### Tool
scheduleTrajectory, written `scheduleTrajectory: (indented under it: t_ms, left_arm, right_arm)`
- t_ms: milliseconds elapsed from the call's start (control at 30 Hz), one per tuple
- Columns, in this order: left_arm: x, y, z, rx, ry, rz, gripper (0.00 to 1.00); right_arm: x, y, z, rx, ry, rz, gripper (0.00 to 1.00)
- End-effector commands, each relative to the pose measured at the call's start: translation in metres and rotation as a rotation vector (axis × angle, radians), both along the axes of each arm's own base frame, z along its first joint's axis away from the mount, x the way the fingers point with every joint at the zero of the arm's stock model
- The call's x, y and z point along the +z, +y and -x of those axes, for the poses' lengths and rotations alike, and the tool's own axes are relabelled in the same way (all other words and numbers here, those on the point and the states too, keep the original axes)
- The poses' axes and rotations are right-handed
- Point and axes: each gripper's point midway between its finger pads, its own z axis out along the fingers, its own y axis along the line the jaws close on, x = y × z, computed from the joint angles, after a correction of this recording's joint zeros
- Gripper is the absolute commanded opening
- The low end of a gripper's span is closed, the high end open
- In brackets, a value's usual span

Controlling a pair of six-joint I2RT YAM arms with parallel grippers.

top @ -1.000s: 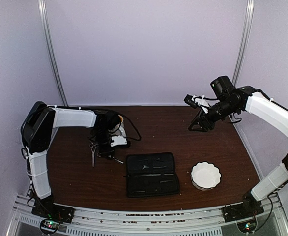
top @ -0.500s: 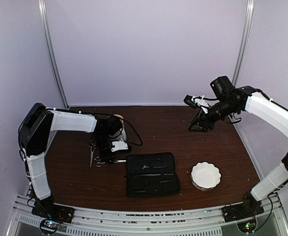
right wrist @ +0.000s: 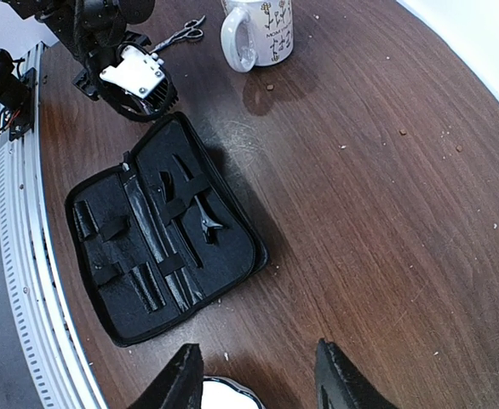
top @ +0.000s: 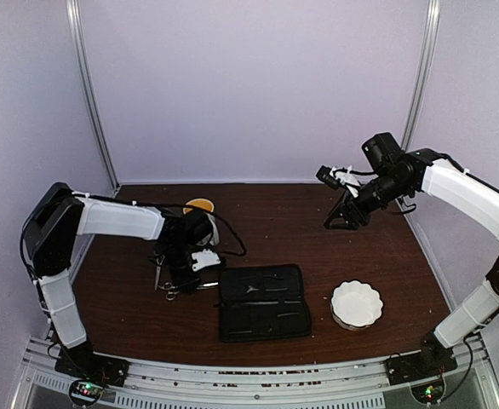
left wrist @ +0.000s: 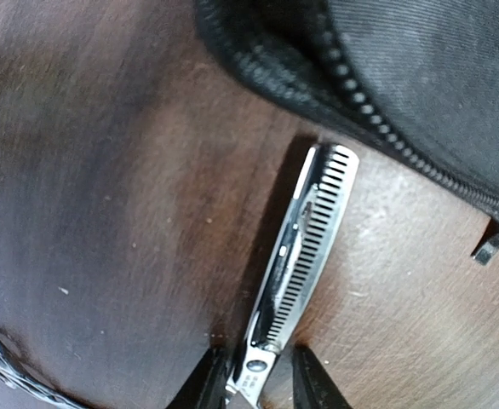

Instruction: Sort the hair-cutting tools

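Our left claw sits low, its fingers close on either side of the pivot of the thinning scissors. Whether they truly pinch it, we cannot tell. The toothed blade runs ahead of the claw toward the zip case. Our right claw hangs agape, empty.

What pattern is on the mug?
Small dark flower drawings on the white ceramic mug; best in the right wrist view.

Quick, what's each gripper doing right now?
Left gripper: jaws astride the slim silver metal scissors at the pivot; a firm grip cannot be told.
Right gripper: open, holding nothing.
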Motion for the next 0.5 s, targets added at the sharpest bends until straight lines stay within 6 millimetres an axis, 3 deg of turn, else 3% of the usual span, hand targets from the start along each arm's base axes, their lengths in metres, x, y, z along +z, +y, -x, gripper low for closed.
scheduleTrajectory:
  t_ms: [0, 467]
  left_arm:
    - [-0.0296, 0.0246, 0.0241, 0.038, 0.084, -0.102, 0.30]
    - [-0.0212, 0.0278, 0.0264, 0.044, 0.055, -0.080, 0.09]
  right_arm:
    - [0.0118, 0.0027, 0.0023, 0.013, -0.019, -0.021, 0.46]
    - [0.0103, 0.0041, 0.0017, 0.013, -0.015, -0.015, 0.46]
